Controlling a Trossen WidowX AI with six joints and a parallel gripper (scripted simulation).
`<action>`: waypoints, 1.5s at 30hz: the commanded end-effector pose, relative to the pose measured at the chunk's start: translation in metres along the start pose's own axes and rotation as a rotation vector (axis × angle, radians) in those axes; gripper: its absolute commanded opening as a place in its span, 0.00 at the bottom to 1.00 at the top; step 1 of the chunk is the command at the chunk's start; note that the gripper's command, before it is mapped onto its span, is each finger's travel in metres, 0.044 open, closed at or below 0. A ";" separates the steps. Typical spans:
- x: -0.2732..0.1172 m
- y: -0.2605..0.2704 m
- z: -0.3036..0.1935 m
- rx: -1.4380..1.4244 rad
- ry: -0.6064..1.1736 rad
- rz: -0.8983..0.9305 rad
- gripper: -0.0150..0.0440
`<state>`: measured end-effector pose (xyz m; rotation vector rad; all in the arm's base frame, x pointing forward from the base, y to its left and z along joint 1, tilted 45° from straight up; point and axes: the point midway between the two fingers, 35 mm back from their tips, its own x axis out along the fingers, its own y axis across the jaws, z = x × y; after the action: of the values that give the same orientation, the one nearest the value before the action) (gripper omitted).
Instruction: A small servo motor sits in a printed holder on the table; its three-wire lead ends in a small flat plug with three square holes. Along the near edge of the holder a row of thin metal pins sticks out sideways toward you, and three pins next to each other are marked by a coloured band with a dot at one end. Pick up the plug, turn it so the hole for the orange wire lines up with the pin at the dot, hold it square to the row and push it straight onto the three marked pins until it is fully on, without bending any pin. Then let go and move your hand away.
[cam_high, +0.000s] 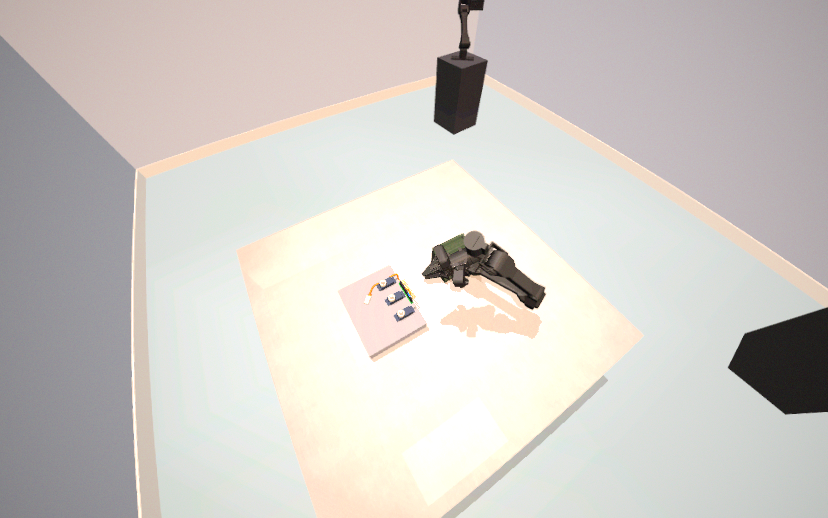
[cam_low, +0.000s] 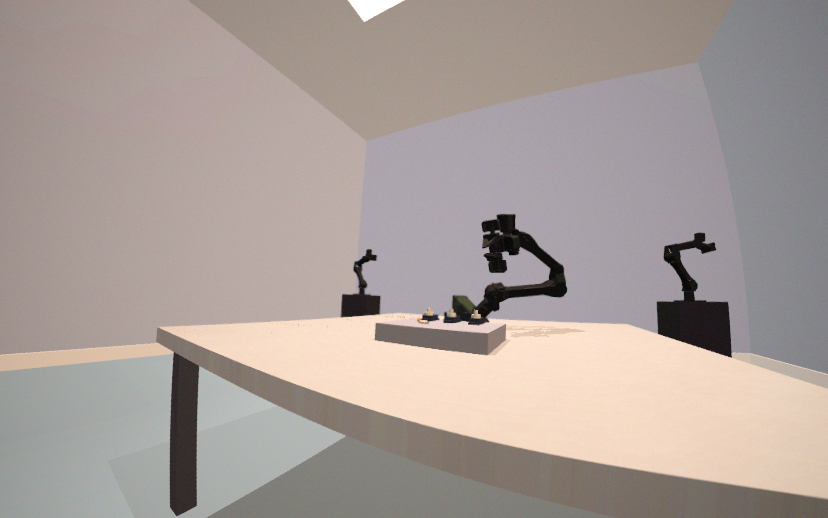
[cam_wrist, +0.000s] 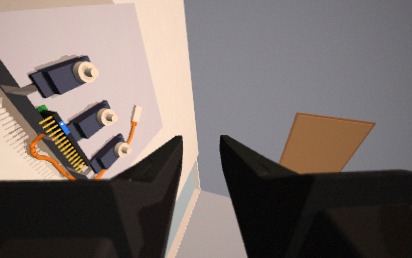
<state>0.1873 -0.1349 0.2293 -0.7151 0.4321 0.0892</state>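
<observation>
A pale block (cam_high: 373, 322) (cam_low: 427, 335) (cam_wrist: 115, 30) carries three dark servos with cream hubs. The small white plug (cam_high: 366, 299) (cam_wrist: 137, 114) lies on the block beyond the servo (cam_wrist: 107, 155) nearest the fingers, on an orange lead. The row of yellow pins (cam_wrist: 62, 145) sticks out from a dark strip along the block's edge. A blue band (cam_wrist: 64, 128) with a pale dot marks part of the row, near its far end in the wrist view. My gripper (cam_high: 423, 273) (cam_wrist: 201, 141) is partly open and empty, raised off to the side of the block. The plug's holes cannot be made out.
An orange wire (cam_wrist: 35, 146) loops out past the pins. A dark green box-like object (cam_high: 453, 245) (cam_low: 464, 305) is near my arm. The table edge (cam_low: 427, 422) runs across the front. Two other arms stand on dark pedestals (cam_low: 360, 305) (cam_low: 694, 329) beyond the table.
</observation>
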 end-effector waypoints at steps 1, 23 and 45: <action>0.010 -0.001 0.004 0.020 0.009 0.008 0.45; 0.051 -0.007 0.046 0.132 -0.023 -0.033 0.45; 0.075 -0.004 0.119 0.357 -0.207 -0.116 0.45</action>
<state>0.2921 -0.0740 0.2740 -0.4241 0.2378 -0.0159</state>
